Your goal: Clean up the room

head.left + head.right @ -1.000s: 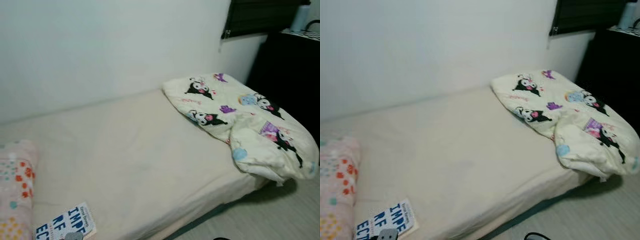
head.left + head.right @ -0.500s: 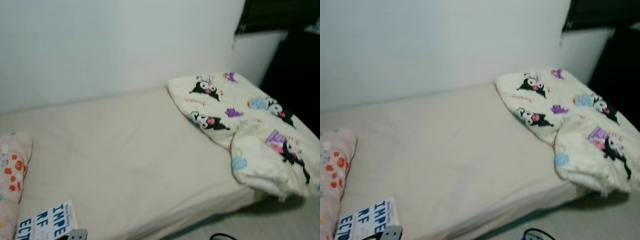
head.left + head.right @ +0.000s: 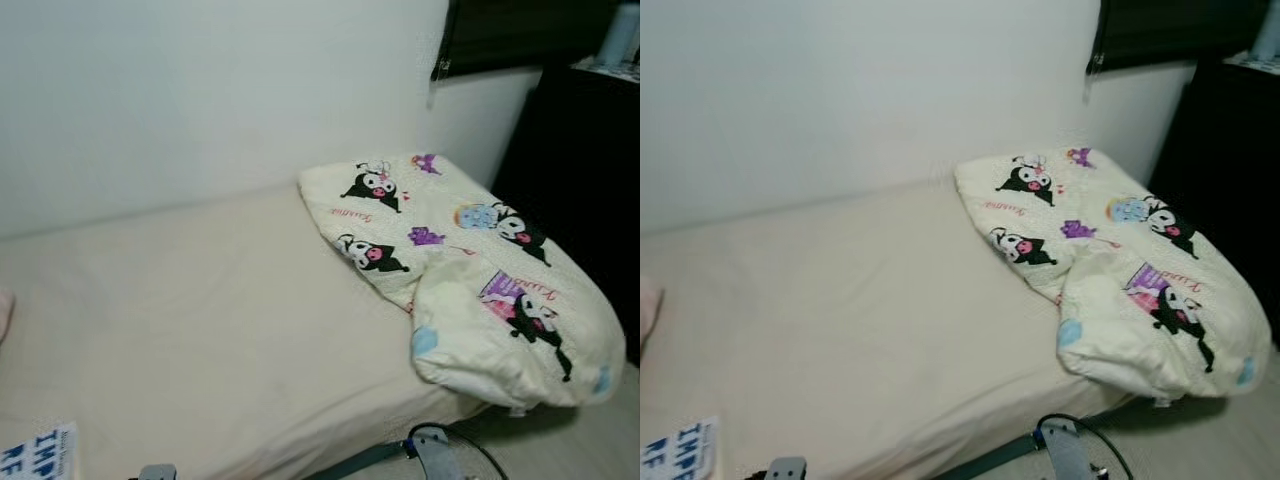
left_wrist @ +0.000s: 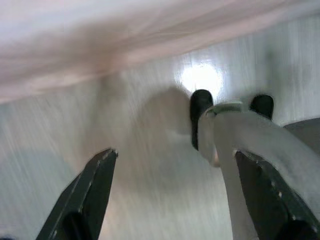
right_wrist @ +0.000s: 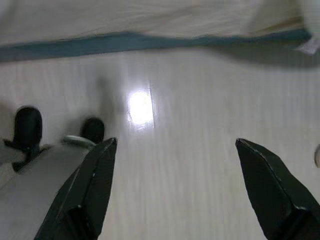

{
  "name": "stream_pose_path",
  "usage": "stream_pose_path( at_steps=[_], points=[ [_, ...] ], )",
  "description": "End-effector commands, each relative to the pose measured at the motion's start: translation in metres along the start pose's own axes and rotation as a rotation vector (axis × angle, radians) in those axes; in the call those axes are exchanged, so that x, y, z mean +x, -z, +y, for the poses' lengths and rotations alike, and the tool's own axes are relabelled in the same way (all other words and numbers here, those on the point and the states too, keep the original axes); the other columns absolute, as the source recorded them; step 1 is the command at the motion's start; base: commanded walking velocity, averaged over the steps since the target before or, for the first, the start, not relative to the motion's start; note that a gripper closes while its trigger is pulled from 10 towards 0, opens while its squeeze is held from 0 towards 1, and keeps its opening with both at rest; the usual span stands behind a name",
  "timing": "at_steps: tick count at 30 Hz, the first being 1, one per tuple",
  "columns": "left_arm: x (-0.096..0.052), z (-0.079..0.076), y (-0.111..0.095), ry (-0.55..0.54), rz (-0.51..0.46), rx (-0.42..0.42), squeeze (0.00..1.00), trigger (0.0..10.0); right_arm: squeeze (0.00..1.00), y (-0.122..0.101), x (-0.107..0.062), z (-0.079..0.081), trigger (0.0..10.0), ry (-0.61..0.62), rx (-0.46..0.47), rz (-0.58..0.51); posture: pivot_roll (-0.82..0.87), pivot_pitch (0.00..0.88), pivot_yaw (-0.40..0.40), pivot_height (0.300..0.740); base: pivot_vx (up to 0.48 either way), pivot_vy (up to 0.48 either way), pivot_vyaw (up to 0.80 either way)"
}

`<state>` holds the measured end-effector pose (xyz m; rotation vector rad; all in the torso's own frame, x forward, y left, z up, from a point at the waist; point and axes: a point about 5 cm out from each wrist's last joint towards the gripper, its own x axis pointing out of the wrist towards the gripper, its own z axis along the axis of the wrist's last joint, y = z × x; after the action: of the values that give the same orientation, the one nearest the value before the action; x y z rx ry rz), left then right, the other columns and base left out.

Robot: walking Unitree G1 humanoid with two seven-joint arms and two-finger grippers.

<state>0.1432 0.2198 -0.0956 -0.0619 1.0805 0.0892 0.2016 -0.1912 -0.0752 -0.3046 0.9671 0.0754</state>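
Book (image 3: 38, 452) cropped at frame edge, title partly legible. Floor (image 4: 150, 165) between left gripper (image 4: 175, 200) fingers is blurred.

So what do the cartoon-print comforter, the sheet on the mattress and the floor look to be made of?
Comforter: soft padded fabric, matte; it puffs and folds in thick rolls. Mattress sheet: thin cream cloth, matte, with faint wrinkles. Floor: pale, hard and glossy, mirroring a lamp; probably laminate or vinyl, since faint streaks like grain show. Both grippers, left and right, hang open above it.
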Motion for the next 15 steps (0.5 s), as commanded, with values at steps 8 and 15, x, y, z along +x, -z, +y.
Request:
stream_pose_path(
  at_steps=[8, 15],
  points=[
    [0.0, -0.0034, -0.0042, 0.032, -0.063, -0.071, 0.0, 10.0, 0.0, -0.0003, 0.0, 0.0042, 10.0, -0.029, 0.007, -0.002, -0.11, 0.05, 0.003, 0.74, 0.0, -0.462, 0.2],
    [0.0, -0.0051, -0.0048, 0.054, -0.074, -0.08, 0.0, 10.0, 0.0, -0.0027, 0.0003, 0.0048, 10.0, -0.026, 0.016, -0.006, -0.12, 0.05, 0.002, 0.74, 0.0, -0.464, 0.8]
  ],
)
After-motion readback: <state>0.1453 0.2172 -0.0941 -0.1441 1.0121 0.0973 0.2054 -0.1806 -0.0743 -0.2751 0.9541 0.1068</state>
